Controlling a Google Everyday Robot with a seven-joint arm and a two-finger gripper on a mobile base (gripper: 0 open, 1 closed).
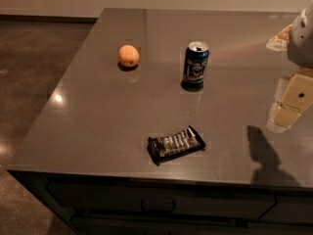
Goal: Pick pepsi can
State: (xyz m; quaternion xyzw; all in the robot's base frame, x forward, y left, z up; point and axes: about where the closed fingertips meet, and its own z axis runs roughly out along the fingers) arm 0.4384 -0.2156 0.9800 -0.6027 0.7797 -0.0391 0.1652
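The pepsi can [196,65] stands upright on the grey table [98,111], right of the middle and toward the back. It is dark blue with a silver top and a round logo. My gripper [288,104] hangs at the right edge of the view, cream-coloured, above the table. It is well to the right of the can, a little nearer the front, and apart from it. It holds nothing that I can see.
An orange fruit [128,56] sits to the left of the can. A flat black-and-white snack wrapper [175,144] lies near the table's front edge. The table's left edge drops to a dark floor [29,72]. The gripper's shadow [264,153] falls at the front right.
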